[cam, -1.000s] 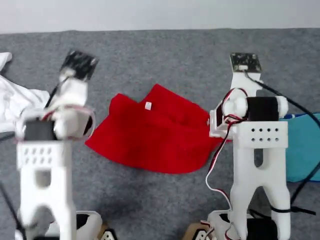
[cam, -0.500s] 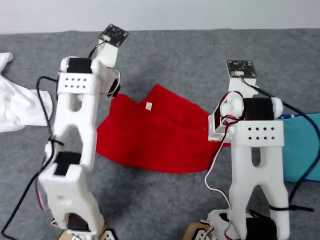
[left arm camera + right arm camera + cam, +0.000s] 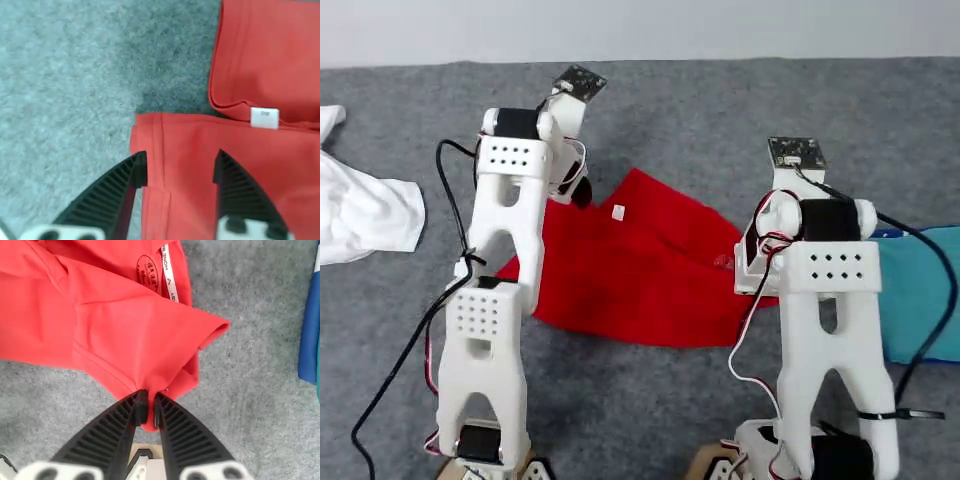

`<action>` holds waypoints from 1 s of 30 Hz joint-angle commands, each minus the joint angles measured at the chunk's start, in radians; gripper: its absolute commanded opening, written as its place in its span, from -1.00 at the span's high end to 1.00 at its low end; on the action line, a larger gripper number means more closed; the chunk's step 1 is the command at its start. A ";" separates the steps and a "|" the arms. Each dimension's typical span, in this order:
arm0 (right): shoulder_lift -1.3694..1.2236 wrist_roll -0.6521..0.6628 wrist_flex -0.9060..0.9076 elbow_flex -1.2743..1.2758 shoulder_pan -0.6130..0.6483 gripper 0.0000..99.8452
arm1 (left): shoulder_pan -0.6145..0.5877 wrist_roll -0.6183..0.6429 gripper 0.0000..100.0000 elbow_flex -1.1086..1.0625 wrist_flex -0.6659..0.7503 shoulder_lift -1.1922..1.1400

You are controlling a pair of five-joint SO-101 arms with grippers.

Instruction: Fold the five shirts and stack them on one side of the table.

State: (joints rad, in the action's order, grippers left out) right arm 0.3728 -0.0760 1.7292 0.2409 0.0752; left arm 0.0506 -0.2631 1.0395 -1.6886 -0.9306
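A red shirt point(image 3: 630, 265) lies crumpled in the middle of the grey table. My left gripper point(image 3: 180, 170) hangs open just above its far-left corner, one finger point(image 3: 125, 177) over the hem's edge and the other point(image 3: 232, 182) over the cloth. A white tag point(image 3: 263, 117) shows beyond it. My right gripper point(image 3: 146, 410) is shut on a pinched fold at the red shirt's point(image 3: 115, 325) right edge. In the high view the left arm point(image 3: 515, 170) stretches over the shirt's left side, and the right arm point(image 3: 825, 265) stands at its right edge.
A white shirt point(image 3: 365, 210) lies bunched at the table's left edge. A teal and blue shirt point(image 3: 920, 290) lies at the right edge, behind the right arm; its blue side point(image 3: 310, 335) is close to my right gripper. Bare grey cloth spans the back.
The left arm swung from the table's left side, near the white shirt, forward and right to the red shirt's far-left corner. The right arm stayed almost still, holding the fold.
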 commanded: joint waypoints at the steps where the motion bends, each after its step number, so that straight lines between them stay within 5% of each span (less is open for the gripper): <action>1: 0.027 0.011 -0.013 -0.006 -0.002 0.98 | -0.002 0.015 0.55 0.124 -0.012 -0.055; 18: -0.012 0.011 -0.015 -0.003 -0.007 0.98 | -0.003 0.014 0.55 0.484 -0.006 -0.299; 30: -0.061 0.012 -0.050 -0.009 -0.002 0.98 | -0.032 0.006 0.56 0.501 0.074 -0.388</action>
State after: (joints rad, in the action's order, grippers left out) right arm 0.3176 -0.0760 1.6924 0.2409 0.0752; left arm 0.0169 -0.2616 1.5014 -1.6318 -1.3341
